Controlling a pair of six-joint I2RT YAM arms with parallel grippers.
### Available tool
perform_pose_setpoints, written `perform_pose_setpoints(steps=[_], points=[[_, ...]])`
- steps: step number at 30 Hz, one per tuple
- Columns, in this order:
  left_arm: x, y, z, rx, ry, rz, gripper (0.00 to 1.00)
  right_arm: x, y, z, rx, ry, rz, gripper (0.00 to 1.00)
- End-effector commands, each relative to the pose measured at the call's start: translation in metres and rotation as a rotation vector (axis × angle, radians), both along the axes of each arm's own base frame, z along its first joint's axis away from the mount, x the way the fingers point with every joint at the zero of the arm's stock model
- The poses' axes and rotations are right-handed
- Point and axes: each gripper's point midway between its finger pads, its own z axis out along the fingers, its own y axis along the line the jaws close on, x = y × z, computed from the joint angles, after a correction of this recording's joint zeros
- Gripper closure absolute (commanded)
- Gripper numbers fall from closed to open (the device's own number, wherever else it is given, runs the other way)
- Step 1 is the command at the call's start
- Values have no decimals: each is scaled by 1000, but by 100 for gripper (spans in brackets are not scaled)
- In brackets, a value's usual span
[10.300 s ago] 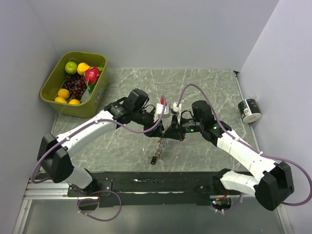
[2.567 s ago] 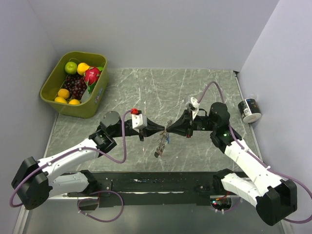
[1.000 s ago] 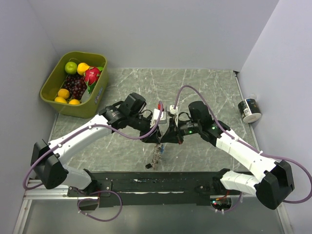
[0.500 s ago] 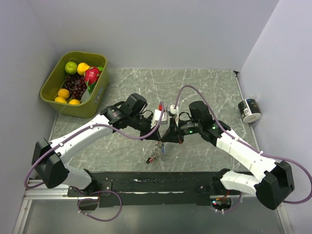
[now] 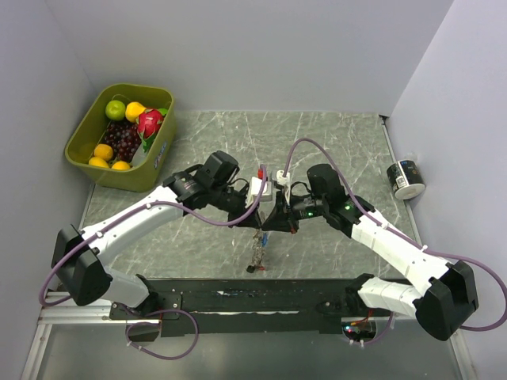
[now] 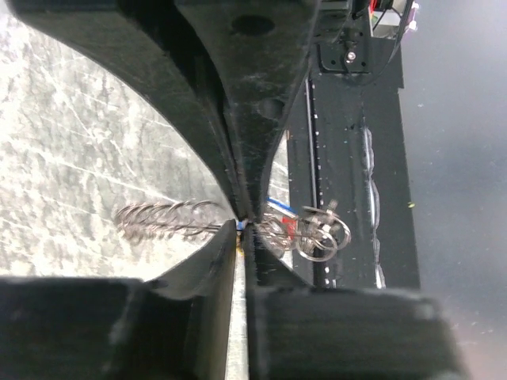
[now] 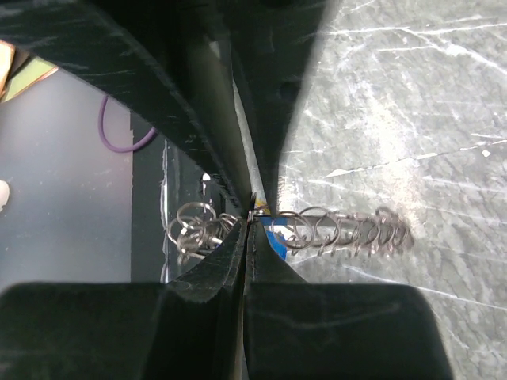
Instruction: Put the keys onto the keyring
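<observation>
A silvery wire keyring of linked loops (image 5: 257, 253) dangles near the middle of the grey marbled table's (image 5: 333, 142) near edge, with a blue-headed key (image 7: 276, 239) among the loops. The right hand (image 7: 248, 215) pinches it tight. The left hand (image 6: 242, 228) meets it with its fingers a slit apart; I cannot tell whether it grips. An olive fruit basket (image 5: 83, 150) occupies the far-left corner.

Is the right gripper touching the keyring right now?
Touching. The right wrist view shows the right gripper pinched shut on the keyring, its loops emerging on either side.

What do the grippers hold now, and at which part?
The right gripper pinches the keyring by its wire, beside the blue key. Whether the left gripper also grips it cannot be told.
</observation>
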Motion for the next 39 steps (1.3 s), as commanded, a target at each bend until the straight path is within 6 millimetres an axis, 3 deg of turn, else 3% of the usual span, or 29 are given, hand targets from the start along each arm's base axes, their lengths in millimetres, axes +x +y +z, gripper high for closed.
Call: perform_pose_setpoints(steps=[1, 8, 10, 12, 16, 18, 20, 21, 22, 33, 36, 39], points=[[5, -7, 29, -82, -74, -2, 99, -3, 4, 16, 54, -51, 36, 100], [10, -10, 37, -133, -110, 30, 99, -1, 6, 18, 63, -48, 27, 99], [8, -8, 39, -169, -125, 44, 99, 0, 6, 16, 68, -45, 24, 90], [13, -12, 40, -235, -172, 69, 99, 3, 8, 20, 88, -44, 15, 72], [15, -11, 62, -389, -243, 130, 99, 10, 3, 34, 128, -67, -19, 50], [14, -8, 62, -440, -262, 156, 99, 9, -1, 41, 154, -77, -38, 43], [16, -8, 77, -524, -296, 175, 99, 12, -7, 55, 210, -108, -62, 34], [15, -7, 70, -530, -290, 188, 99, 11, -10, 50, 208, -103, -70, 32], [17, -6, 83, -585, -314, 204, 99, 12, -11, 57, 235, -109, -73, 30], [25, -2, 99, -761, -318, 308, 99, 14, -12, 62, 244, -87, -87, 28], [23, -4, 101, -767, -317, 285, 99, 20, -13, 59, 221, -81, -121, 33], [22, -6, 101, -759, -314, 270, 99, 26, -12, 56, 209, -64, -140, 44]])
